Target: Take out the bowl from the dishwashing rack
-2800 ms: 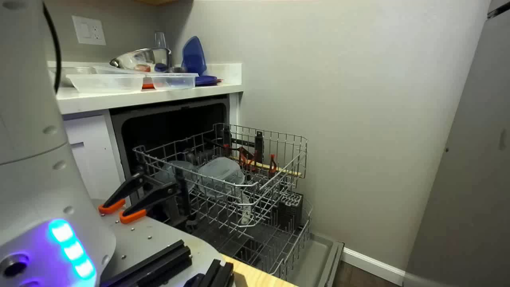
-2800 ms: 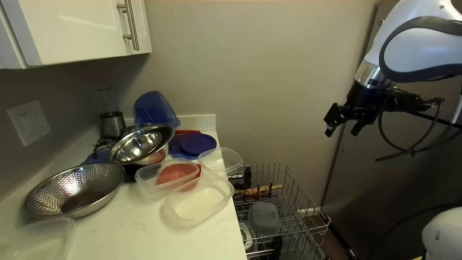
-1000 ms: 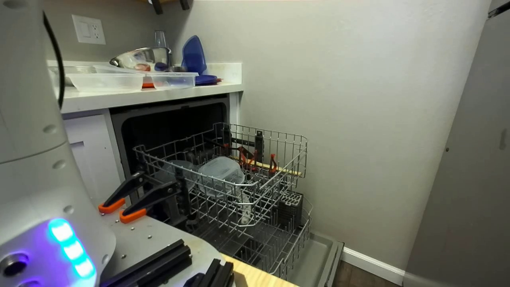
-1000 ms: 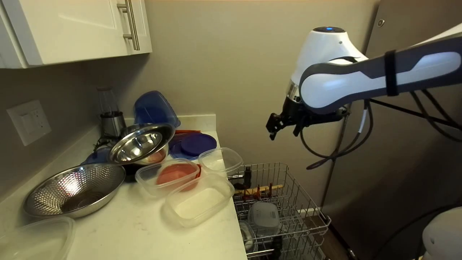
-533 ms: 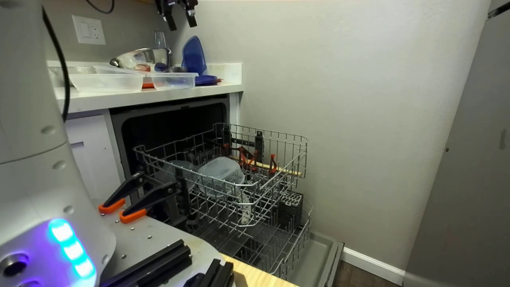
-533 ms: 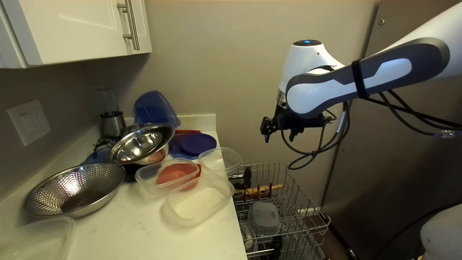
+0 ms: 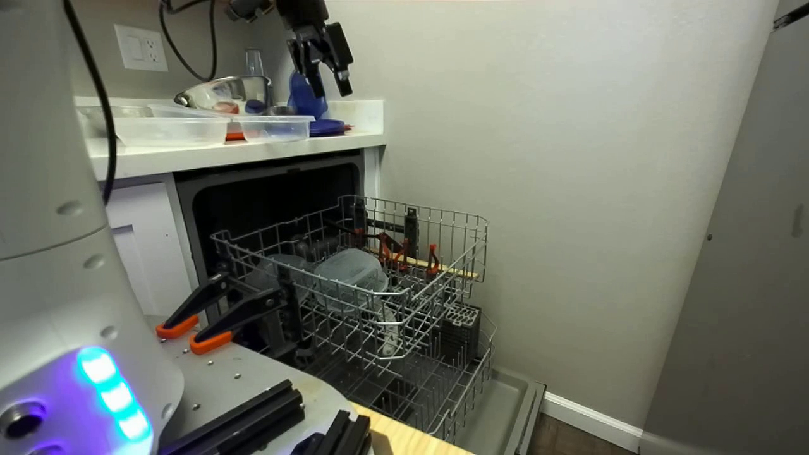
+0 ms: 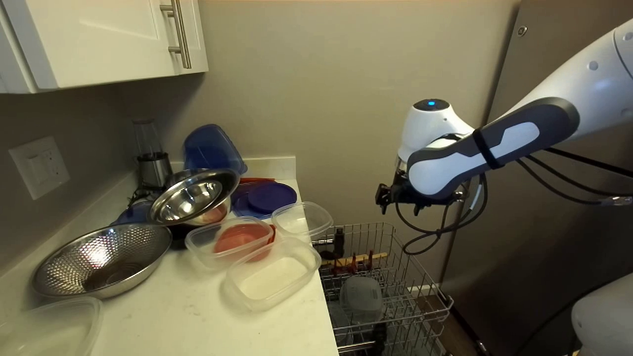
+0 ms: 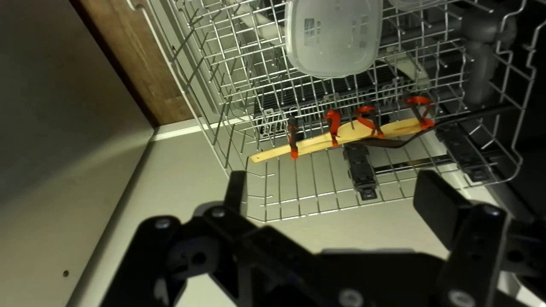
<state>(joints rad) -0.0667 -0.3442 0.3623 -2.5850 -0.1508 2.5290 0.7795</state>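
Observation:
The bowl is pale, translucent and rounded-square. It lies upside down in the upper dishwashing rack, and both exterior views show it (image 7: 351, 272) (image 8: 362, 299). In the wrist view the bowl (image 9: 335, 38) is at the top, cut by the frame edge. The dishwashing rack (image 7: 395, 294) of grey wire is pulled out of the dishwasher; it also shows in the wrist view (image 9: 298, 216). My gripper (image 9: 332, 187) is open with nothing between its fingers. In both exterior views the gripper (image 7: 330, 91) (image 8: 400, 208) hangs above the rack, fingers down, well apart from the bowl.
A second pale dish (image 7: 275, 272) lies beside the bowl. A yellow stick with red-tipped clips (image 9: 349, 134) lies along the rack's wall side. The counter (image 8: 188, 321) holds clear containers (image 8: 274, 277) and metal bowls (image 8: 193, 200). A wall (image 7: 569, 189) stands close beside the rack.
The arm has swung in from the right in an exterior view, then lowered. The gripper has come into sight in an exterior view, moving down and right. The bowl and rack have not moved.

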